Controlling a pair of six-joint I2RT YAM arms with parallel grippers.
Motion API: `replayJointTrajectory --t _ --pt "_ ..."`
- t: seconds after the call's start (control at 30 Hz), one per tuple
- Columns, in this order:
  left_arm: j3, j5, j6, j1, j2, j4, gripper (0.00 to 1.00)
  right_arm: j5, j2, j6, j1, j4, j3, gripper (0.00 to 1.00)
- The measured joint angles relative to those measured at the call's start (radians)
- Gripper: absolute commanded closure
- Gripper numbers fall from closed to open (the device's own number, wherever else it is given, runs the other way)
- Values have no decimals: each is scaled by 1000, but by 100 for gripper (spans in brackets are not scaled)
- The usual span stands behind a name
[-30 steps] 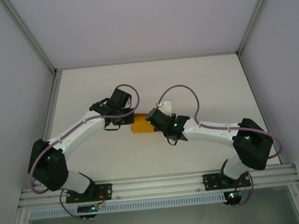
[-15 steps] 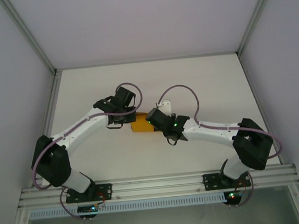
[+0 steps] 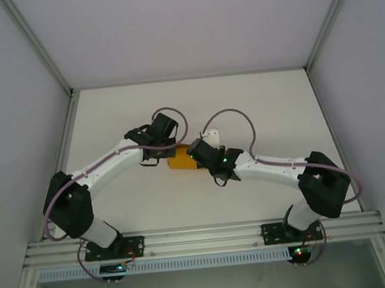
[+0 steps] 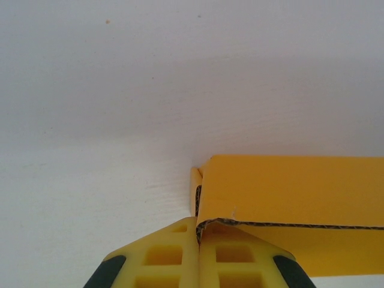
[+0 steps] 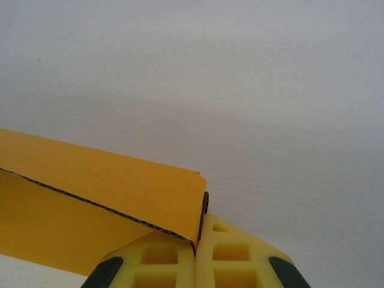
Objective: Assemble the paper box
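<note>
From where I stand, the left pincer (image 3: pixel 158 155) has crept inward over the last second, toward 3 o'clock. Its wrist has swung closer to the middle of the white table (image 3: pixel 189 104), but about as much card shows between the two arms as before. Close up, the left pincer (image 4: pixel 198 231) has its yellow fingers pressed together. The last sliver of gap has just gone, and they are nipping the near corner of the small orange-yellow corrugated-card paper box (image 4: pixel 288 192). The box runs off toward 3 o'clock from that grip, and a folded end flap stands just beyond the fingertips at 12 o'clock.

The paper box (image 3: pixel 180 160) lies near the table's centre, spanning the space between the two wrists.

At its 3 o'clock end the right pincer (image 3: pixel 204 158) has not budged. Seen from its own wrist, the right pincer (image 5: pixel 196 234) is clamped tight on the opposite corner, with the paper box (image 5: pixel 90 198) stretching away toward 9 o'clock.

With both ends now pinched, I'd judge the arms are set to press or square a side wall. The box already looks folded into a shallow shape, though how much of it is closed I cannot tell
</note>
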Motion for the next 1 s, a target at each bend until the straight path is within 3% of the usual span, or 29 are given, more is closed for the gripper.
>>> replayJointTrajectory --t 0.33,0.53,0.67,0.8,1.0 --pt "-205 -56 -85 -41 -111 222 98 -2 -16 -11 0 34 -29 100" --pt "-237 -68 -100 -45 -128 271 99 -80 -48 -85 -37 51 -43 76" --pt "-237 -79 -82 -51 -127 271 99 -164 -73 -140 -80 34 -43 68" --pt "-223 -94 -60 -56 -116 258 99 -223 -92 -193 -111 3 -43 43" --pt "-198 -104 -34 -62 -98 232 99 -327 -139 -271 -139 -3 -48 24"
